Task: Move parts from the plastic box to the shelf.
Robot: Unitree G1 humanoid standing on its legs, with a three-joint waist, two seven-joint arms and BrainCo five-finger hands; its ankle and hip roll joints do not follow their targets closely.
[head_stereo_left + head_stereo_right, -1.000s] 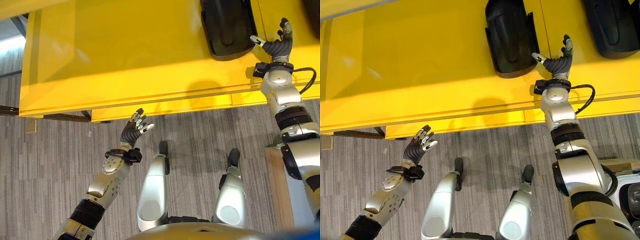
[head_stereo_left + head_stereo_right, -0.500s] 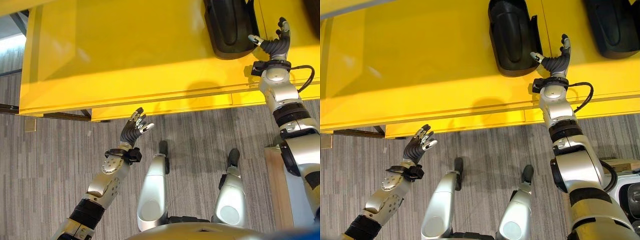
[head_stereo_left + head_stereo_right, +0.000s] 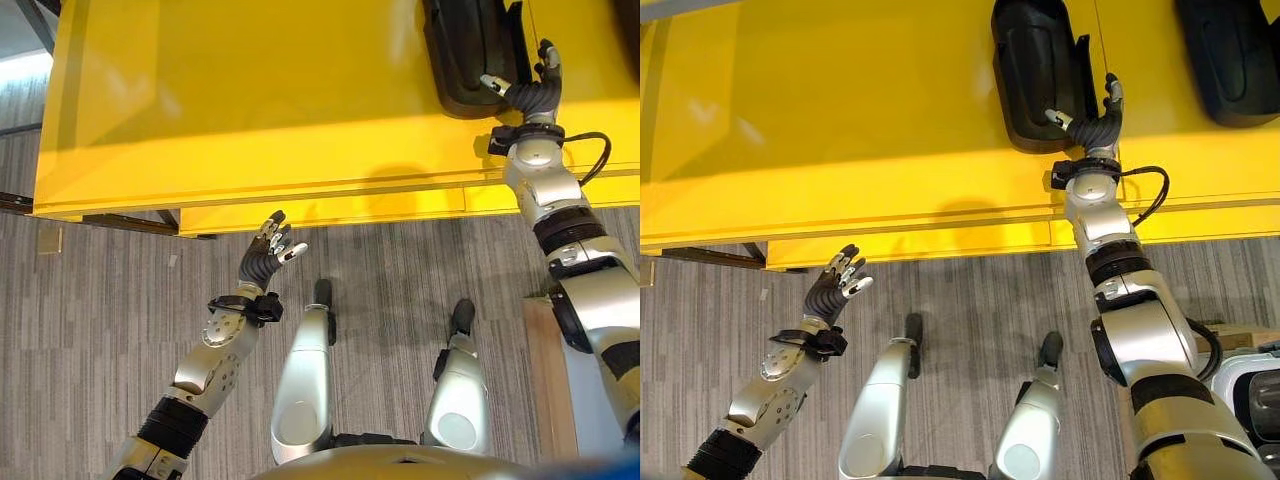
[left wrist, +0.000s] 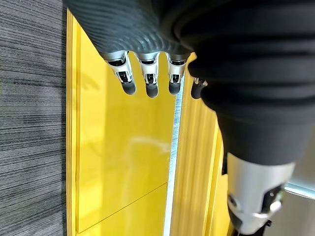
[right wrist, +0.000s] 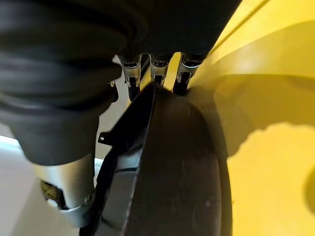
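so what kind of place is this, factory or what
Probably a workshop or factory floor, though that is a guess: a long yellow shelf carries black moulded parts, the right hand rests against one, and the floor is grey striped carpet.

right robot hand [image 3: 1092,118] spread, left robot hand [image 3: 268,253] relaxed

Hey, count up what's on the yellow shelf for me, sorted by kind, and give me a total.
Black parts: 2, one by the right robot hand, another at the far right.
Total: 2.
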